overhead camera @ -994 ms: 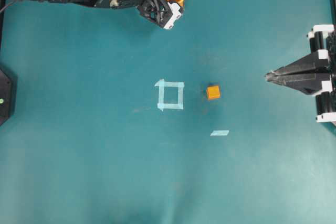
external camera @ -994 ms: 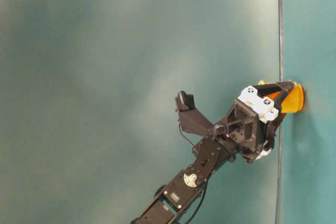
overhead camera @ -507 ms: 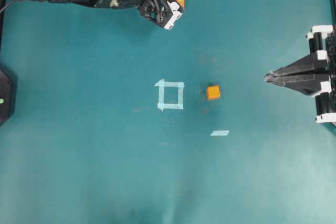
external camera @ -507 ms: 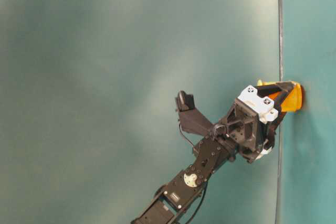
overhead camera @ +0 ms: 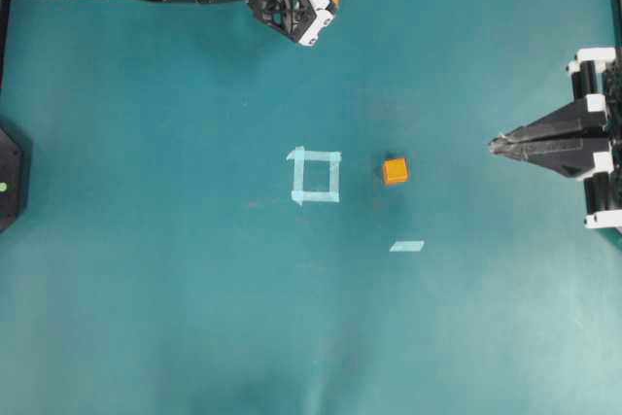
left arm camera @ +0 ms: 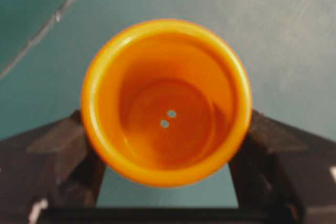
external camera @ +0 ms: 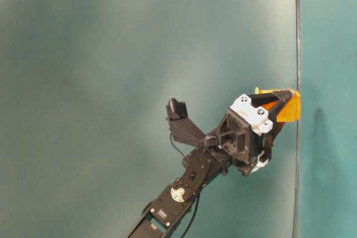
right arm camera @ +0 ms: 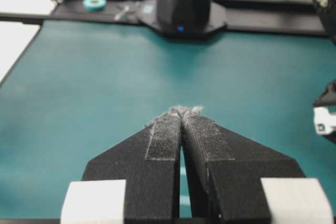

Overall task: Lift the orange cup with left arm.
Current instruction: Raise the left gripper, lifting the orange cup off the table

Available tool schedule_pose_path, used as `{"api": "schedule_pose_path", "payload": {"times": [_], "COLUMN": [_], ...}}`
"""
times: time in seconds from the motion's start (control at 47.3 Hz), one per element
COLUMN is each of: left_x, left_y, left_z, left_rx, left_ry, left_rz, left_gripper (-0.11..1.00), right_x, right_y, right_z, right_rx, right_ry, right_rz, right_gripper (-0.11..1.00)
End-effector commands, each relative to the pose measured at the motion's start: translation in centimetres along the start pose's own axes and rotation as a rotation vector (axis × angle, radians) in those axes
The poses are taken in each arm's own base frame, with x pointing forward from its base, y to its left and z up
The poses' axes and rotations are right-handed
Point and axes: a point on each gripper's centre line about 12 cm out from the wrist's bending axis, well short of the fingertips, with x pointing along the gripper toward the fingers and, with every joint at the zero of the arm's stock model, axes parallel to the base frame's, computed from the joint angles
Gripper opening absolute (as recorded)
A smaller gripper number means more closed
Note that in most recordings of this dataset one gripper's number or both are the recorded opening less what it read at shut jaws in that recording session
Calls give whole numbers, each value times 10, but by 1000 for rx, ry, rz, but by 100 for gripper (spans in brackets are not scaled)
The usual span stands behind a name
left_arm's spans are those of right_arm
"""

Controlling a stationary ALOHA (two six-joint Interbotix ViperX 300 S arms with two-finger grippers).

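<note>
The orange cup (left arm camera: pixel 166 100) sits upright, pinched between the left gripper (left arm camera: pixel 167 153) fingers, raised off the teal table (overhead camera: pixel 194 289) at its far edge. Grip is low and narrow; the cup may tip or slip. The right gripper (right arm camera: pixel 182 116) rests clenched, empty.

Left pincer (left arm camera: pixel 167 192) clamped; right pincer (right arm camera: pixel 182 113) closed.

teal table (overhead camera: pixel 146 289) carries 1 orange cube (overhead camera: pixel 394 171), tape square (overhead camera: pixel 315 176), tape strip (overhead camera: pixel 406 246).

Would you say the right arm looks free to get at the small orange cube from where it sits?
Probably yes: only bare mat lies between the shut right gripper and the orange cube.
</note>
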Motion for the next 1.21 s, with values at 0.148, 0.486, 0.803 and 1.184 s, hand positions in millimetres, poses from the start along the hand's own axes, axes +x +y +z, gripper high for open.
{"api": "schedule_pose_path", "payload": {"times": [0.148,0.486,0.803,1.184], "left_x": [-31,-49,-58,-72], "left_y": [-8,-9,-11,-14], "left_z": [39,53,66,87], "left_rx": [15,81,102,107], "left_ry": [-80,-66,-81,-85], "left_rz": [-13,-5,-5,-3], "left_gripper": [64,64,64,64], "right_x": [2,2,2,2], "right_y": [0,0,0,0], "right_z": [12,12,13,11], "right_rx": [0,0,0,0], "right_ry": [-29,-31,-32,-18], "right_rz": [3,3,3,3], "right_gripper": [0,0,0,0]}}
